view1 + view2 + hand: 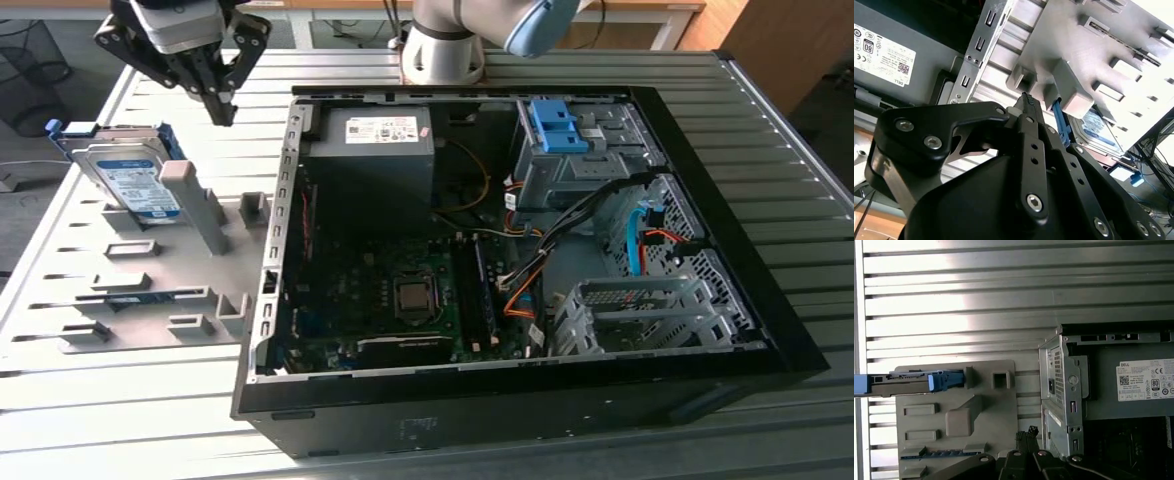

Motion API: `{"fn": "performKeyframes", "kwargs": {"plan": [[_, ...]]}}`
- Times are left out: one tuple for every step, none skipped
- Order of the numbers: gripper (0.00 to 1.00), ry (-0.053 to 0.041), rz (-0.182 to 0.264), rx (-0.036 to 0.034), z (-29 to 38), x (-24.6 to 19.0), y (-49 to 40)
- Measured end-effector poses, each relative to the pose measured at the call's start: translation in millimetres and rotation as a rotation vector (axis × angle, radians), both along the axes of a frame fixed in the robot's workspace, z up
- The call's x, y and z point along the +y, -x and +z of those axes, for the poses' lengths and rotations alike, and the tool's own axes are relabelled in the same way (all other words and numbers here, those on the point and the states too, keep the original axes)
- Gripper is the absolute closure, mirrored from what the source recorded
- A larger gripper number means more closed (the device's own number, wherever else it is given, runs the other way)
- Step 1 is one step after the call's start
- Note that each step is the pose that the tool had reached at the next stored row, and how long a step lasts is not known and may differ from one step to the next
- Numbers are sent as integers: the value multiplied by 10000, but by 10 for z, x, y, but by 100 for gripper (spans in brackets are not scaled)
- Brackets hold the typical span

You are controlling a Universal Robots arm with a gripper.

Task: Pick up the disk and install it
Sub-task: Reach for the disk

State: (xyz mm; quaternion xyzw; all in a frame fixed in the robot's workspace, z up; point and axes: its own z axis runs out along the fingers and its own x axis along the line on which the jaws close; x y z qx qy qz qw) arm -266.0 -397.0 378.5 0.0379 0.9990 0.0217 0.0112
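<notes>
- We see the disk (131, 183) propped on edge in a grey holder (160, 290) on the tabletop (134, 410), its length running toward the open computer case (747, 330).
- It looks silver, with a white-and-blue label and a blue frame.
- The fingers (220, 95) hover clenched and empty nearby.

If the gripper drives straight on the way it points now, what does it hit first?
In the first wrist view the gripper hangs over the edge of the grey holder plate beside the computer case, apart from the disk. Likely that edge or the ribbed table first; depth is unclear.
</notes>
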Motion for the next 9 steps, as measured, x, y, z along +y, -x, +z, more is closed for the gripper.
{"fn": "performKeyframes", "kwargs": {"plan": [[89,0,0,0,-1,7,13],[89,1,0,1,-1,15,27],[89,1,1,2,-2,24,41],[89,2,1,2,-2,34,55],[89,1,1,1,-4,44,73],[89,1,2,1,-5,55,95],[89,1,0,1,-6,67,127],[89,1,-1,1,-7,77,159],[89,1,0,1,-9,87,190]]}}
